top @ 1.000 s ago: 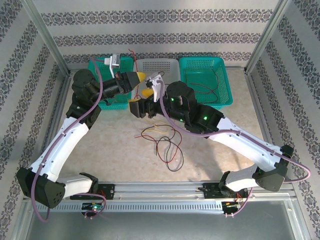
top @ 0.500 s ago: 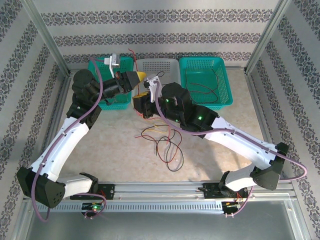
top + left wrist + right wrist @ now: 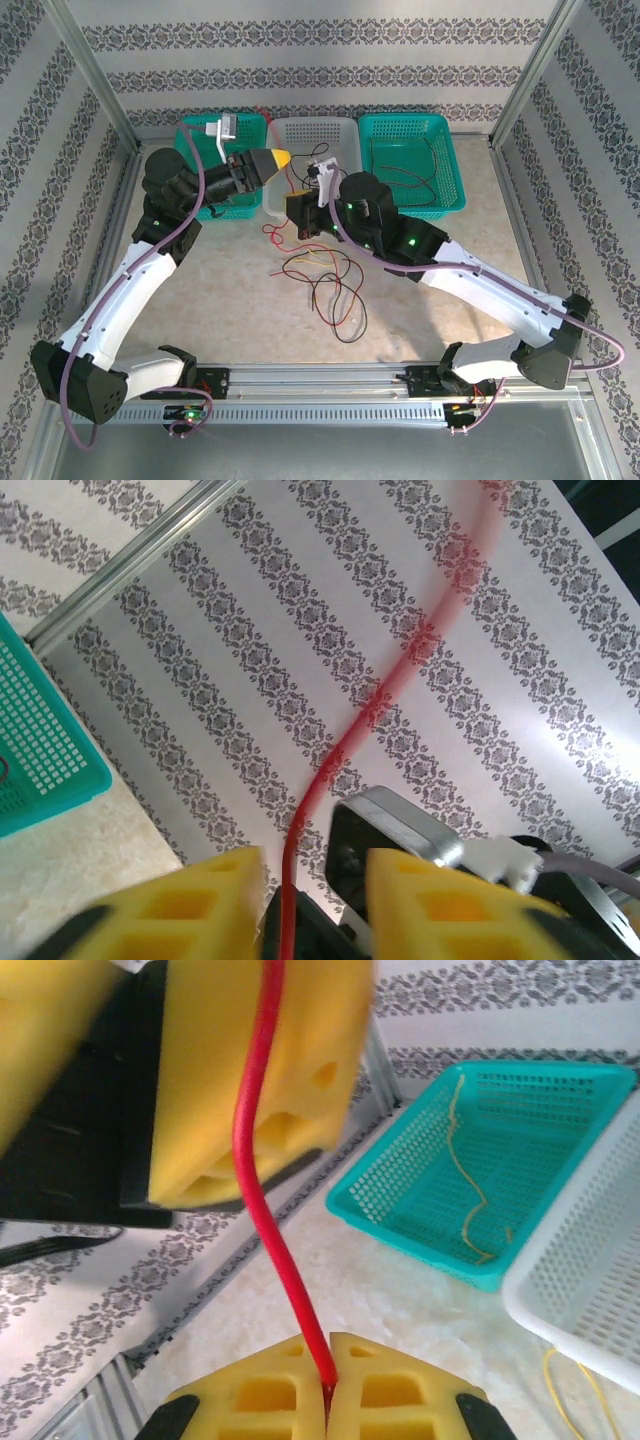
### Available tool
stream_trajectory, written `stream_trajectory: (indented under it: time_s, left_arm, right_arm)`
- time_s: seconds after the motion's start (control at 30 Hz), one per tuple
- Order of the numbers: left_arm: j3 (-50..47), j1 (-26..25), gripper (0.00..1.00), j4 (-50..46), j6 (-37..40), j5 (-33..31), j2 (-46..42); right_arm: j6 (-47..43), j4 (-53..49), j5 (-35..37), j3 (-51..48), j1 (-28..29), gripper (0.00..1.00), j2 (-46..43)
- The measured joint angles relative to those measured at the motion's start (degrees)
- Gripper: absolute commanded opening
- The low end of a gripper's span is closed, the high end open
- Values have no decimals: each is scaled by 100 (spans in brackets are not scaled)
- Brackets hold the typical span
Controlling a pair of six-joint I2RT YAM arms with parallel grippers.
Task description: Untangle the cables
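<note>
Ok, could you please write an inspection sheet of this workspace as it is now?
Surface: beige table, nothing wrong seen.
Job's things: red, black and yellow cables tangled mid-table; one red cable runs from the right tool through the left tool.
Clutter: nothing seen.
Grippers: left tool open around the red cable; right tool shut on it.
Cables: purple cords along both arms.
Surroundings: left teal basket holding a yellow cable, white basket, right teal basket; patterned walls.

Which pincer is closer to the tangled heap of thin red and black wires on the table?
Right. Right pincer hovers just beyond the wire heap; left pincer is farther back.
</note>
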Motion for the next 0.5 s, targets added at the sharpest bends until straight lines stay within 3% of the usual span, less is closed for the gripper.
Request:
stream_trajectory:
  time_s: [0.03,0.07,0.1,0.33,0.5]
  left_arm:
    - [-24,0,71,35,7,-11,-46]
    - [-52,0,89,59,22,-35,-92]
    - [-87,0,100,66,72,-79,-155]
    - [-487,0,99,-111,658,-396,-706]
    - [-1130,0,99,-79,723,-490,-839]
  right_arm:
    - [0,-52,42,-26,-28,0,-37]
    - [-2,-109,92,-44,-26,0,-79]
    - [-4,-192,160,-59,-42,0,-131]
    - [-68,-975,691,105,-404,0,-623]
    - [46,-1484,562,551,-1810,0,-730]
